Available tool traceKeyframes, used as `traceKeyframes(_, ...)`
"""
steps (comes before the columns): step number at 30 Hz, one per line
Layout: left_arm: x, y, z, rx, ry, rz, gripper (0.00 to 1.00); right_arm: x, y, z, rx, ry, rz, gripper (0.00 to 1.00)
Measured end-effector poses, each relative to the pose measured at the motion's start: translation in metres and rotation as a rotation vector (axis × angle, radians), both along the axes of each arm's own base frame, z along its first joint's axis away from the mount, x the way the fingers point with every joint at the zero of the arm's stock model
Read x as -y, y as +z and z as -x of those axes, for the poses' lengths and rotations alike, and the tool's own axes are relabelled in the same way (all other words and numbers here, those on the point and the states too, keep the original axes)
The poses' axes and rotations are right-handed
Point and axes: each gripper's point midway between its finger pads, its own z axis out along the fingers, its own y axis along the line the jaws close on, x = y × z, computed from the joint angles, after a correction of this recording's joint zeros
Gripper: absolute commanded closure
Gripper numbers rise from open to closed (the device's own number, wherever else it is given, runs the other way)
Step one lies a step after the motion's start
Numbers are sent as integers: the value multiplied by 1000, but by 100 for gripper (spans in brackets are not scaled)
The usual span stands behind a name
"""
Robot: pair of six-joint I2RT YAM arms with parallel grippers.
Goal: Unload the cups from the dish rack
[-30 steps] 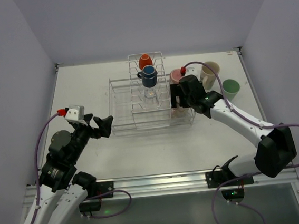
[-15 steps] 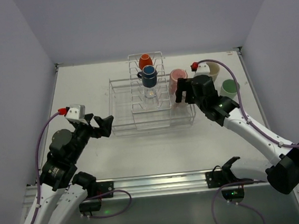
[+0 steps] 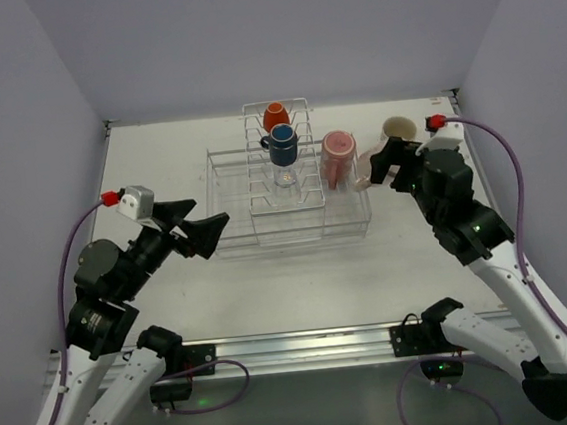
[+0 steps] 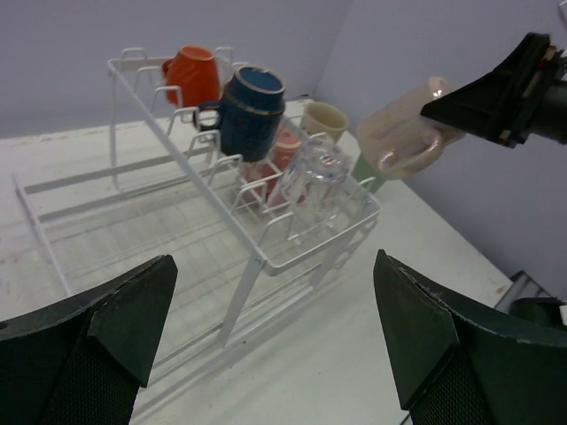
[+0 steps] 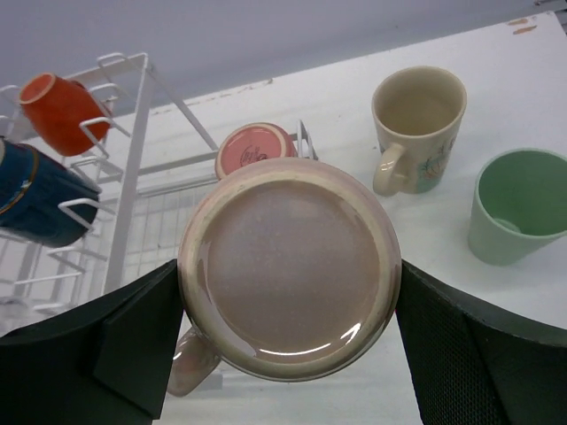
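At the right end of the dish rack [image 3: 265, 224], the right gripper [image 5: 291, 301] has risen and swung right from its low spot a second ago. Its jaws are clamped on a pale pinkish mug [image 4: 403, 133], held in the air with its base toward the wrist camera. Below it on the table stand the cream mug [image 5: 416, 124] and the green tumbler [image 5: 518, 204], which the arm now hides from the top view. A pink mug [image 3: 338, 155] sits upside down in the rack's right end. The orange mug [image 3: 275, 116], blue mug [image 3: 282, 144] and clear glass [image 3: 284, 177] remain on the centre tines. The left gripper [image 3: 204, 220] has edged closer to the rack's left end, spread wide and empty.
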Motion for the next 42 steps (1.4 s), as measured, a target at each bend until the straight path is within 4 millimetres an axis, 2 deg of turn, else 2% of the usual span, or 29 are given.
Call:
traceKeyframes(2, 9, 16, 6, 27, -58, 41, 0, 4, 13, 13, 34, 10, -27, 48)
traceKeyframes(5, 24, 34, 15, 50, -157, 104, 0, -1, 36, 34, 86, 76, -95, 49)
traceKeyframes(10, 51, 56, 25, 36, -328, 229, 3, -21, 78, 66, 180, 232, -243, 49)
traceKeyframes(15, 67, 68, 30, 1, -441, 351, 7, -44, 107, 90, 234, 386, -377, 48)
traceKeyframes(19, 77, 75, 33, -34, -515, 440, 9, -70, 128, 103, 272, 539, -503, 48)
traceKeyframes(25, 104, 79, 44, -119, -640, 516, 9, -104, 134, 111, 246, 719, -634, 48)
traceKeyframes(29, 121, 74, 51, -169, -700, 528, 10, -122, 125, 109, 197, 777, -673, 48)
traceKeyframes(33, 132, 72, 56, -193, -737, 532, 10, -127, 122, 112, 181, 805, -692, 48)
traceKeyframes(37, 142, 68, 61, -213, -769, 530, 10, -130, 129, 117, 204, 840, -715, 48)
traceKeyframes(42, 156, 63, 66, -247, -802, 531, 19, -137, 127, 121, 208, 873, -746, 48)
